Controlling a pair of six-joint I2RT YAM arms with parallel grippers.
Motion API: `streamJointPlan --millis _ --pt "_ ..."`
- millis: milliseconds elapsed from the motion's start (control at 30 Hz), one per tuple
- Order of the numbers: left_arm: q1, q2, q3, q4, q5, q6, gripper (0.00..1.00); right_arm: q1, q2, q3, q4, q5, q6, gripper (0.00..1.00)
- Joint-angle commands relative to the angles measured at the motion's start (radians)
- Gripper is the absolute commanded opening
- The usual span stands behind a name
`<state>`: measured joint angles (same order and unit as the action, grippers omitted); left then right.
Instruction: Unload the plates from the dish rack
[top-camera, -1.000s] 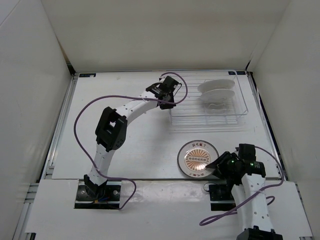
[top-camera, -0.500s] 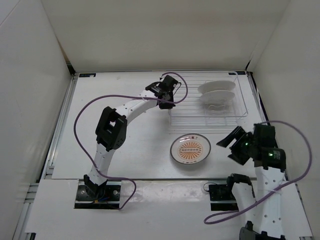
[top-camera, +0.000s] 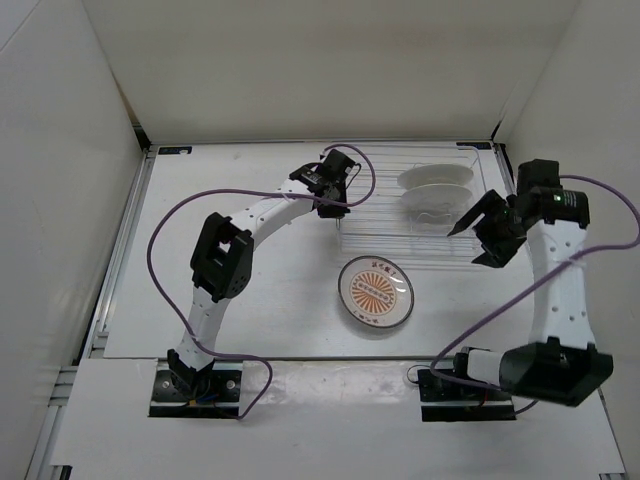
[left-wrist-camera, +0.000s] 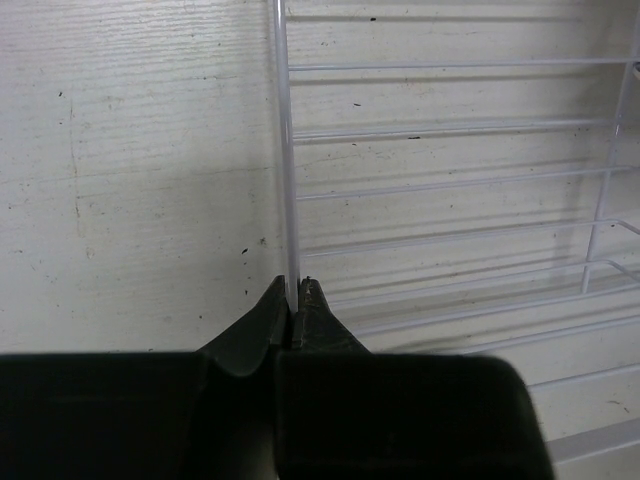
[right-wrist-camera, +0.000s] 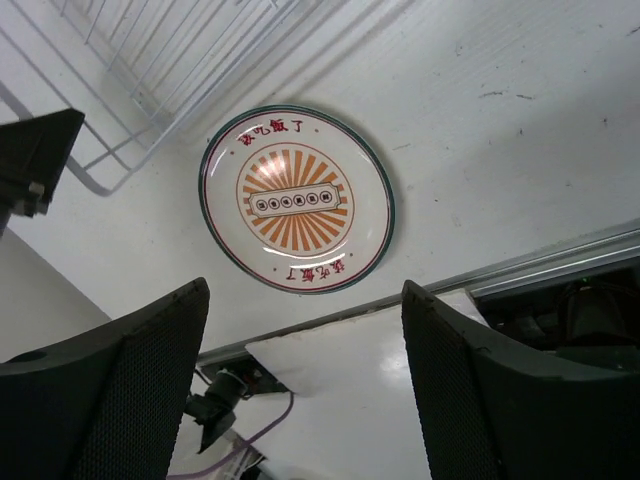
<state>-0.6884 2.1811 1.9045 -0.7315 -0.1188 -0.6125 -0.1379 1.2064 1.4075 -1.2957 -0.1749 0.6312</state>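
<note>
The left arm (top-camera: 222, 262) rises from its base at the near edge of the table (top-camera: 250, 310). It bends at the elbow and stretches far forward and to the right, up to the left end of the dish rack (top-camera: 385, 228). The left gripper (left-wrist-camera: 295, 296) is pressed together there. In the left wrist view its fingertips pinch the thin end wire of the rack, which runs straight up from between them.

The rack stands at the far right part of the table. Two white plates (top-camera: 435, 178) are in its far right section, one just behind the other. How much they tilt I cannot tell. The sunburst plate (top-camera: 376, 291) lies flat on the table, face up, just in front of the rack and apart from both grippers.

The right arm (top-camera: 565, 290) goes up from its base at the right and folds at the top. Its wrist is turned to the left and downward. The right gripper (top-camera: 475, 240) hangs over the right end of the rack. Its fingers (right-wrist-camera: 110, 390) are spread wide and there is nothing between them. In the right wrist view the sunburst plate is seen below, between the two fingers.
</note>
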Motion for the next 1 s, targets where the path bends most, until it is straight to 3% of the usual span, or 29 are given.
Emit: streamJointPlan --millis 0,233,333,800,967 --pt "-0.014 0.006 -0.042 -0.082 0.130 -0.012 0.00 -0.005 0.083 0.051 0.039 -0.026 0.051 0.80" --pt "-0.003 0.005 -0.094 -0.052 0.134 -0.032 0.00 -0.009 0.307 0.274 0.070 -0.046 0.117 0.81" --pt "0.004 -0.003 -0.122 -0.037 0.140 -0.036 0.00 -0.009 0.338 0.278 0.156 -0.086 0.171 0.82" --pt "0.030 -0.001 -0.211 0.044 0.176 -0.085 0.00 -0.019 0.662 0.472 0.191 -0.132 0.242 0.84" --pt "0.029 0.008 -0.211 0.047 0.168 -0.090 0.00 -0.019 0.728 0.459 0.239 -0.136 0.260 0.84"
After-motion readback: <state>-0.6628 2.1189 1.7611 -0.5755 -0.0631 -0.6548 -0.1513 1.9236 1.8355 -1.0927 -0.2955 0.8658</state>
